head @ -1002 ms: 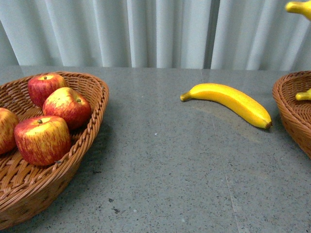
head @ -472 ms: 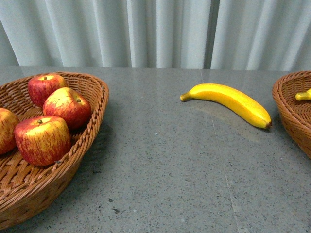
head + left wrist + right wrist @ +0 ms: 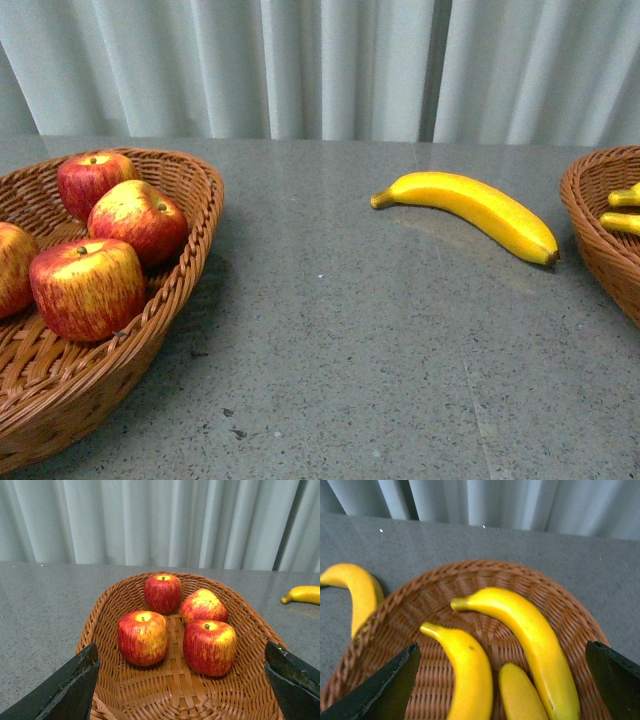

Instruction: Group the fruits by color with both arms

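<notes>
Apples (image 3: 143, 637) fill one basket (image 3: 107, 610), bananas (image 3: 525, 630) another, one banana (image 3: 470, 210) on the table (image 3: 330, 330). Left gripper (image 3: 182, 680) and right gripper (image 3: 502, 680) are spread wide.

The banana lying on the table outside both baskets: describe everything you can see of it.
The loose banana is long, curved, glossy bright yellow and unpeeled. In the front view it has a short stem at its left end and a dark brown tip at the other. It lies flat on the grey speckled table, with its tip end nearest the right wicker basket but apart from it. Only the table touches it; no gripper is on it.
</notes>
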You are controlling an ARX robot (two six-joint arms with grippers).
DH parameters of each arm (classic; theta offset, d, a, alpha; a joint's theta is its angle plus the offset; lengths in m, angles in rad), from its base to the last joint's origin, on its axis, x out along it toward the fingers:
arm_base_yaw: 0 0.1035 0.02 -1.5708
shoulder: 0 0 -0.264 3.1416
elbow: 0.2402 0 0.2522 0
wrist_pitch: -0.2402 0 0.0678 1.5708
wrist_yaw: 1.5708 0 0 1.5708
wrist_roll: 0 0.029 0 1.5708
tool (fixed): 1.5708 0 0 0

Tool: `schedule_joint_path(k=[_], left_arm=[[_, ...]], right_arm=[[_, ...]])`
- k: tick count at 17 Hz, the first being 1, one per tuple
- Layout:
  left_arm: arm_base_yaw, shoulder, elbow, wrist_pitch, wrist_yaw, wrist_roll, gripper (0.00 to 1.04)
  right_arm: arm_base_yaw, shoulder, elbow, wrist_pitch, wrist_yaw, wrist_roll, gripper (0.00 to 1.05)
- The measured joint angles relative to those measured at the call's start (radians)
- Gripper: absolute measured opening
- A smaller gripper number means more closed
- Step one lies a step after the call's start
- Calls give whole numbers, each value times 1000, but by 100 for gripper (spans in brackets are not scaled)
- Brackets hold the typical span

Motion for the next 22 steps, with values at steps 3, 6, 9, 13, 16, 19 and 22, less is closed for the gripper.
schedule_joint_path(k=[3, 6, 9, 13, 16, 19, 22], left_arm=[[0, 0, 0, 0, 0, 0, 98], [0, 0, 0, 0, 0, 0, 98], [0, 0, 0, 0, 0, 0, 98], [0, 0, 0, 0, 0, 0, 98], [0, 0, 0, 0, 0, 0, 98], [0, 0, 0, 0, 0, 0, 98], [0, 0, 0, 0, 0, 0, 98]], right_arm=[[103, -6, 77, -22, 40, 31, 98], [298, 48, 210, -40, 113, 53, 98], [466, 193, 329, -77, 180, 58, 98], [599, 396, 506, -113, 220, 19, 98], [602, 505, 609, -147, 231, -18, 98], [594, 604, 686, -213, 221, -74, 98], [579, 663, 747, -261, 201, -136, 98]])
